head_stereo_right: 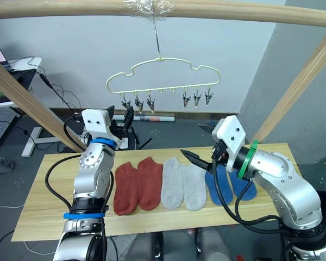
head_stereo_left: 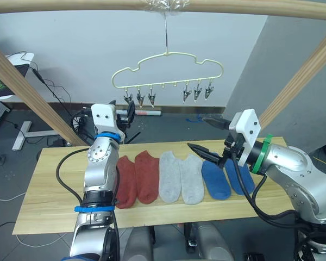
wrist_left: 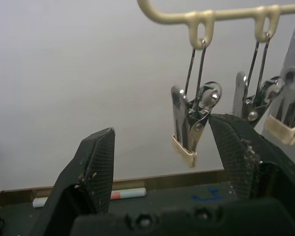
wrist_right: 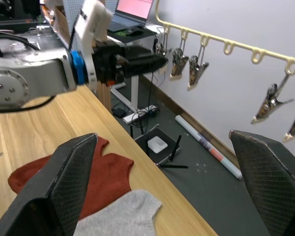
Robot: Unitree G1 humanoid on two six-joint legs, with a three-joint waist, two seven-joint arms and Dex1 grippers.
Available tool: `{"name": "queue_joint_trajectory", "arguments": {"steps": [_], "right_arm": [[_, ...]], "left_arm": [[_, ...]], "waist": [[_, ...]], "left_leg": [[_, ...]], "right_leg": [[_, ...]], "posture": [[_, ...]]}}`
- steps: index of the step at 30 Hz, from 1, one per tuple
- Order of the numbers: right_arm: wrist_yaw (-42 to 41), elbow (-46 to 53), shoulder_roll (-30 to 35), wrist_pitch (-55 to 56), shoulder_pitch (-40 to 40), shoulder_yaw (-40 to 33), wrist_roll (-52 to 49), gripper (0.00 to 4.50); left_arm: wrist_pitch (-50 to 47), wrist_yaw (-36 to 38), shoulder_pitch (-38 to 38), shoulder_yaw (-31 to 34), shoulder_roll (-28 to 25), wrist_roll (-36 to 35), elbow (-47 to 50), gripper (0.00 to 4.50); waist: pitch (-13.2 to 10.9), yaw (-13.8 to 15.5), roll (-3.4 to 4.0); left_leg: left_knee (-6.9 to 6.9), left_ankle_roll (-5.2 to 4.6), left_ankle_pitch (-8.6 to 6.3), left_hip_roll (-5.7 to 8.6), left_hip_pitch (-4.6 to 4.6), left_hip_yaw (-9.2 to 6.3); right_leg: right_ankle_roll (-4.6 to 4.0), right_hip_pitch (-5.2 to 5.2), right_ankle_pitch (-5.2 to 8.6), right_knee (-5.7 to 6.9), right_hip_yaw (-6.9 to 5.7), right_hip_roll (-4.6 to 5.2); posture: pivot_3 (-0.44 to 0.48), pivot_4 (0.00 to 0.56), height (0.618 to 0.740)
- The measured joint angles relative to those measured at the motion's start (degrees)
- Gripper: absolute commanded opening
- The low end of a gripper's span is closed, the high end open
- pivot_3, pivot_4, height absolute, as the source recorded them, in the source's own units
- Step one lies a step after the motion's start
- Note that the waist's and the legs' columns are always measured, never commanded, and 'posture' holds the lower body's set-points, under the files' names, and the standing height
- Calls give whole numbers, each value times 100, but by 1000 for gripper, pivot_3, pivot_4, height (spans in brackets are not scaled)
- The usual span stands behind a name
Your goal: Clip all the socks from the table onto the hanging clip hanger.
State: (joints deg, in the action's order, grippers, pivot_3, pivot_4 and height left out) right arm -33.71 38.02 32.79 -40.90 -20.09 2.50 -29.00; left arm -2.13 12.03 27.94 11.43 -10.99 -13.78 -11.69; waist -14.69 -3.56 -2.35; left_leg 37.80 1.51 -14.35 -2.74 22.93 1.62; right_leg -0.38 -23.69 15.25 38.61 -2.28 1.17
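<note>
Six socks lie in a row on the table (head_stereo_left: 49, 185): two rust-red socks (head_stereo_left: 137, 176) on the left, two grey socks (head_stereo_left: 180, 176) in the middle, two blue socks (head_stereo_left: 216, 180) on the right. The cream clip hanger (head_stereo_left: 168, 68) hangs by its hook from the wooden rail, its metal clips empty. My left gripper (head_stereo_left: 123, 110) is raised just below the hanger's leftmost clips and is open; the end clip (wrist_left: 189, 128) hangs between its fingers, close to one pad. My right gripper (head_stereo_left: 197, 132) hovers open above the blue socks, holding nothing, and its arm hides part of the far-right one.
A thick wooden rail (head_stereo_left: 70, 4) runs overhead, with slanted wooden posts at the left (head_stereo_left: 22, 87) and right (head_stereo_left: 299, 81). A desk with a laptop (wrist_right: 130, 12) stands behind on the left. Cables and a tube (head_stereo_left: 146, 113) lie on the floor beyond the table.
</note>
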Motion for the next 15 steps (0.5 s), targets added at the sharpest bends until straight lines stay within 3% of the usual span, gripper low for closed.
{"name": "queue_joint_trajectory", "arguments": {"steps": [15], "right_arm": [[-57, -77, -38, 18, -154, 120, 4, 4500]], "left_arm": [[182, -53, 197, 0, 176, 39, -55, 3358]], "waist": [[-11, -22, -2]], "left_leg": [[-4, 0, 0, 0, 3, 3]], "right_leg": [[4, -5, 1, -3, 1, 1]], "posture": [[-214, 268, 740]]}}
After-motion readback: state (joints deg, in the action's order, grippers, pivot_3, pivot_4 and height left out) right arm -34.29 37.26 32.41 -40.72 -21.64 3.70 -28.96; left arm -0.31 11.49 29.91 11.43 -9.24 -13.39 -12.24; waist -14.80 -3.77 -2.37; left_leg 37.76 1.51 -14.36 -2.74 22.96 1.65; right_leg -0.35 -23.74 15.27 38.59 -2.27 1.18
